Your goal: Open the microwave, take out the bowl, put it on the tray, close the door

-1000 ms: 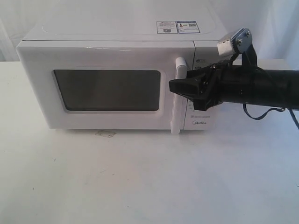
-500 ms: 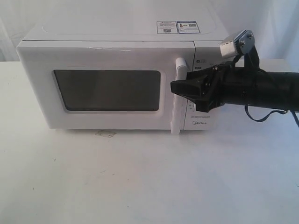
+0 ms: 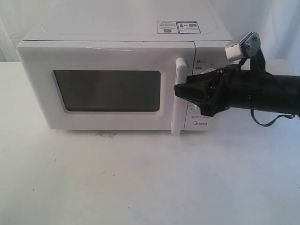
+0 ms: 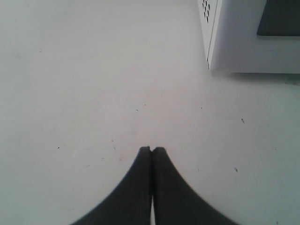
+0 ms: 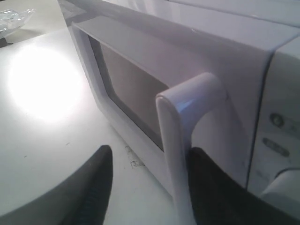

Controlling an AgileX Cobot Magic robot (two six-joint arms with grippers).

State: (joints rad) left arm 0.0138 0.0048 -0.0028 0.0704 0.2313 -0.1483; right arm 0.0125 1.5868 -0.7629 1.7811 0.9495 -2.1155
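Observation:
The white microwave [image 3: 108,47] stands at the back of the table with its door [image 3: 42,89] shut. The bowl is hidden; the dark window [image 3: 108,90] shows nothing inside. My right gripper [image 3: 180,90] is open at the vertical bar handle [image 3: 178,101]. In the right wrist view the handle [image 5: 176,140] stands between the two fingers, with the right gripper [image 5: 150,151] straddling it; one finger [image 5: 211,183] lies behind the bar. My left gripper [image 4: 152,150] is shut on nothing, well above the bare table near the microwave's corner [image 4: 213,42].
The white table [image 3: 140,178] stretches in front of the oven. A clear shallow tray-like thing [image 5: 14,18] lies on the table beyond the oven's far side. The right arm covers most of the knob panel [image 3: 199,124]. Stickers [image 3: 178,26] sit on top.
The right gripper has slid a little to the right along the oven front, its tip now at the handle's edge. The door stays shut.

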